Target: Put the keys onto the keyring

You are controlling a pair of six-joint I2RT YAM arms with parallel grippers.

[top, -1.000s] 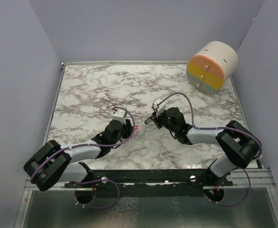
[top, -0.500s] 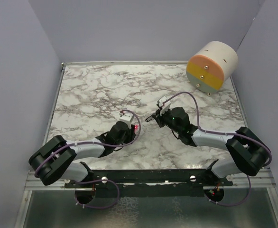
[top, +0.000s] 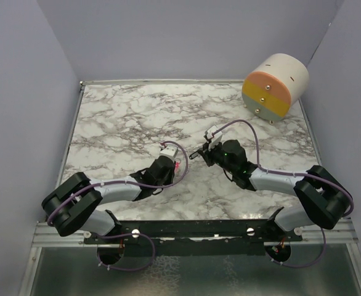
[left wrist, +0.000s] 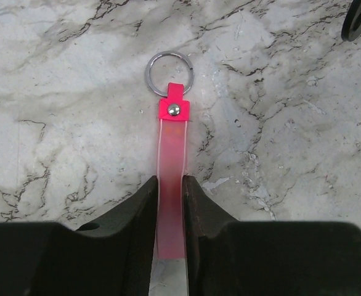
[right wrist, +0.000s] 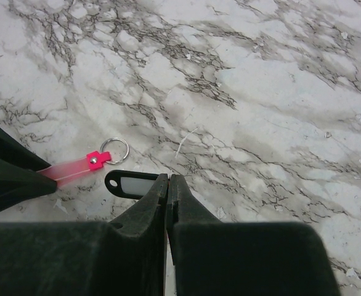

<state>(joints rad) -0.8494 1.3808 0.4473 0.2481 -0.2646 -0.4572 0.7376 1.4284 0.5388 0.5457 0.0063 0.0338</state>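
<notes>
The keyring (left wrist: 171, 154) is a bright pink strip lying flat on the marble, with a thin metal ring (left wrist: 169, 73) at its far end. My left gripper (left wrist: 170, 182) is closing on the strip, a finger against each side. In the top view the left gripper (top: 175, 168) is at mid-table with a bit of pink at its tip. My right gripper (right wrist: 169, 177) is shut on the key (right wrist: 131, 184), a small dark flat piece with a pale centre and a hole at its free end. The key's tip hangs just short of the ring (right wrist: 114, 150). The right gripper (top: 196, 153) faces the left one.
A cream cylinder (top: 276, 86) with an orange, yellow and grey face lies at the back right of the marble table (top: 119, 117). Grey walls close the sides and back. A dark rounded piece (left wrist: 356, 18) pokes into the left wrist view's top right corner.
My left gripper has moved down, and its jaws are closing on the pink strip. The right gripper rose slightly a second ago and has held still since.
</notes>
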